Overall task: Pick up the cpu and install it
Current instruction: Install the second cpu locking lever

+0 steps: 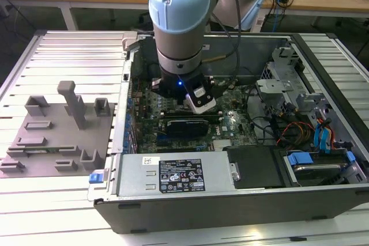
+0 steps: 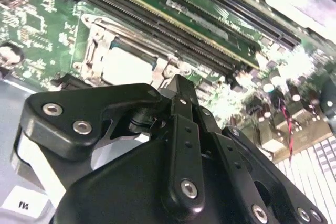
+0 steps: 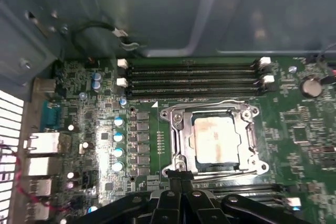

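Observation:
The cpu (image 3: 217,139) is a flat square chip with a pale silvery top. It lies inside the metal socket frame (image 3: 176,135) on the green motherboard (image 3: 79,108). In the second wrist view the cpu (image 2: 126,66) sits just beyond the black fingertips. My gripper (image 3: 181,181) hovers close to the near edge of the socket, its black fingers pressed together with nothing between them. My gripper (image 2: 178,83) also looks shut and empty in the second wrist view. In the exterior view the arm (image 1: 179,21) reaches down into the open computer case (image 1: 230,200), over the board's middle.
Black memory slots (image 3: 194,77) run along the far side of the socket. A power supply (image 1: 173,174) lies along the case's front wall. Drive bays with blue latches (image 1: 300,156) and loose cables (image 1: 288,131) are on the exterior view's right. A grey fixture plate (image 1: 57,136) lies outside the case.

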Robot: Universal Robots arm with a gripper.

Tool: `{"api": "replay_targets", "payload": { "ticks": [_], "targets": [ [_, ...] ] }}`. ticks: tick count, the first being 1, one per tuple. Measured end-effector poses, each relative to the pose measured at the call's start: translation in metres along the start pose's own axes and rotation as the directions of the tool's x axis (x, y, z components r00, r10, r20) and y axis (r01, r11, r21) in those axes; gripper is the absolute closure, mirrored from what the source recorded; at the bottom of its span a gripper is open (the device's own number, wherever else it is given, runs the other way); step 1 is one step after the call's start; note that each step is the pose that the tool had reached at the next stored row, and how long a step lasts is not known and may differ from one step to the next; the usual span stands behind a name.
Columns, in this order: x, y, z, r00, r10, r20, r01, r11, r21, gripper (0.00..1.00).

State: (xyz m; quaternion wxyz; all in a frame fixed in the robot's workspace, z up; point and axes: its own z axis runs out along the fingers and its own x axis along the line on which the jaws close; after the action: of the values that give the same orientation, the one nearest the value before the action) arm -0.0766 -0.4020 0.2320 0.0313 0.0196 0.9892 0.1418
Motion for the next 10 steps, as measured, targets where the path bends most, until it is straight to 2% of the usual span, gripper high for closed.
{"api": "replay_targets", "payload": {
  "ticks": [3,4,5,6,9,10],
  "targets": [
    [-0.0007,0.0035,-0.0119,1.0,0.0,0.0002,0.0,1.0,0.0035,0.89],
    [-0.0011,0.0055,-0.0188,1.0,0.0,0.0002,0.0,1.0,0.0072,0.89],
    [-0.0013,0.0063,-0.021,1.0,0.0,0.0004,0.0,0.9999,0.0122,0.89],
    [-0.0014,0.0064,-0.0215,1.0,0.0,0.0004,0.0,0.9998,0.0219,0.89],
    [-0.0037,0.0064,-0.0214,1.0,0.006,0.0031,-0.007,0.9991,0.0413,0.89],
    [-0.0053,0.0065,-0.0213,1.0,0.008,0.0036,-0.009,0.999,0.0445,0.89]
  ]
}}
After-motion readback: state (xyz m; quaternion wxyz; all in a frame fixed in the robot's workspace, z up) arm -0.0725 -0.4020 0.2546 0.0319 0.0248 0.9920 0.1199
